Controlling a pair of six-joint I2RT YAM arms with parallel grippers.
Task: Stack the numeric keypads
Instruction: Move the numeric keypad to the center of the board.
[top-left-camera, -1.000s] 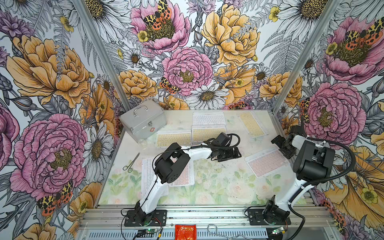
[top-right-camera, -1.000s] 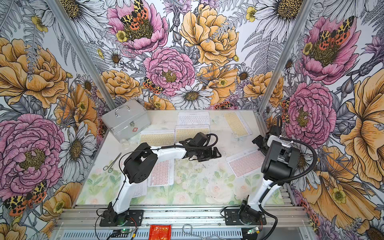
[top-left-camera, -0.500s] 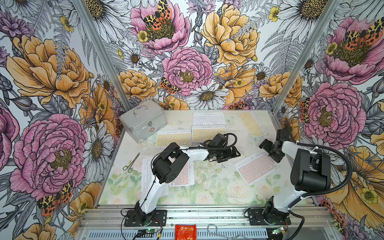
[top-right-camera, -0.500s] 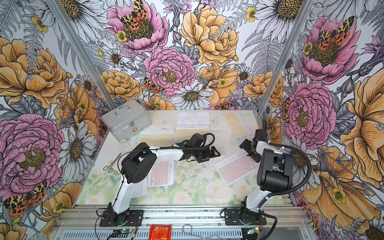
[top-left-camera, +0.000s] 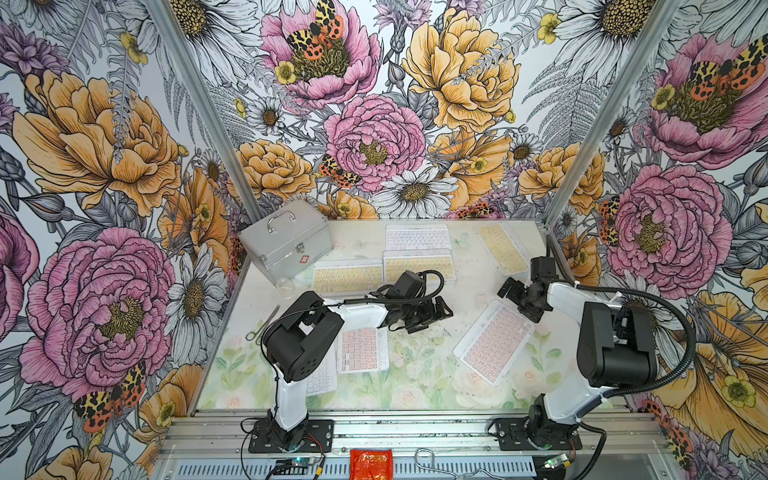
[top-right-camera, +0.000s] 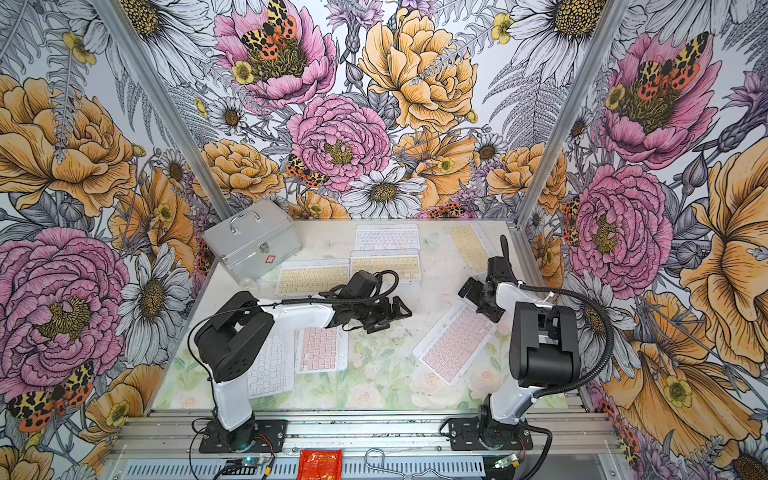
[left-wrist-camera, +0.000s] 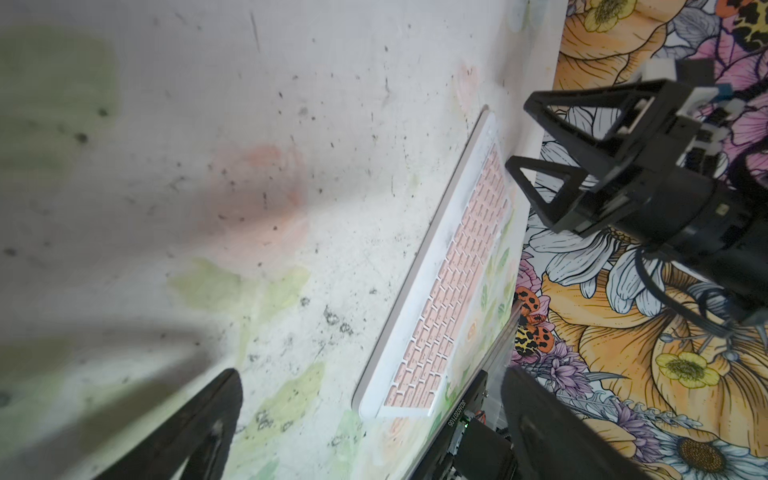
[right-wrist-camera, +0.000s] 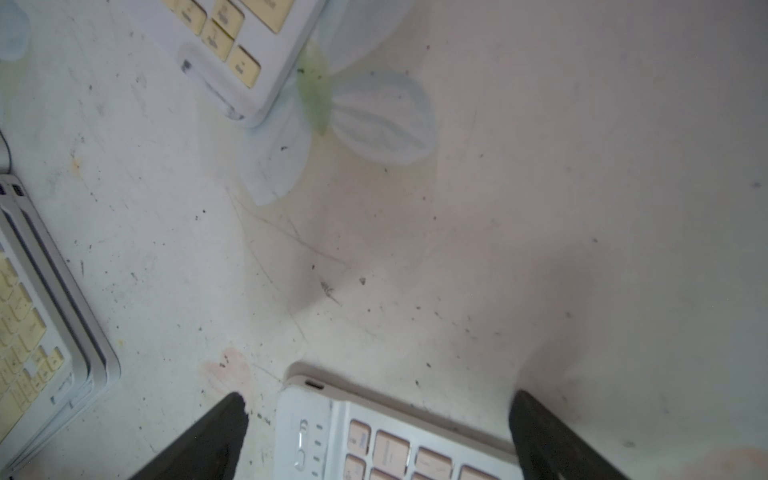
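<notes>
Mostly, the numeric keypads (top-left-camera: 417, 268) lie spread flat over the table (top-left-camera: 419, 374) rather than in one pile. An angled pink keypad (top-left-camera: 494, 340) lies on the right side, with the right pincer (top-left-camera: 518, 298) at its far end. In the right wrist view the jaws stand wide apart on either side of that end's corner, and I cannot tell whether they touch it. A near pink keypad (top-left-camera: 362, 349) and a white keypad (top-right-camera: 270, 370) lie side by side under the left arm. Toward the back, two yellow keypads (top-left-camera: 347, 278) lie end to end, with a far white keypad (top-left-camera: 417, 237) behind them and a slanted yellow keypad (top-left-camera: 503, 249) by the right wall. The right wrist view shows layered white edges under one yellow-keyed slab (right-wrist-camera: 25, 324), so a small stack may be begun. Most of the gathering looks left to do. The left pincer (top-left-camera: 432, 318) hovers mid-table, jaws apart, holding nothing.

All the keypads are thin, rigid slabs with rounded corners, smooth white frames and low matte pastel keys. The table is scuffed and speckled, with a faded floral print. A silver metal case (top-left-camera: 286, 245) with a handle sits in the back left corner.
</notes>
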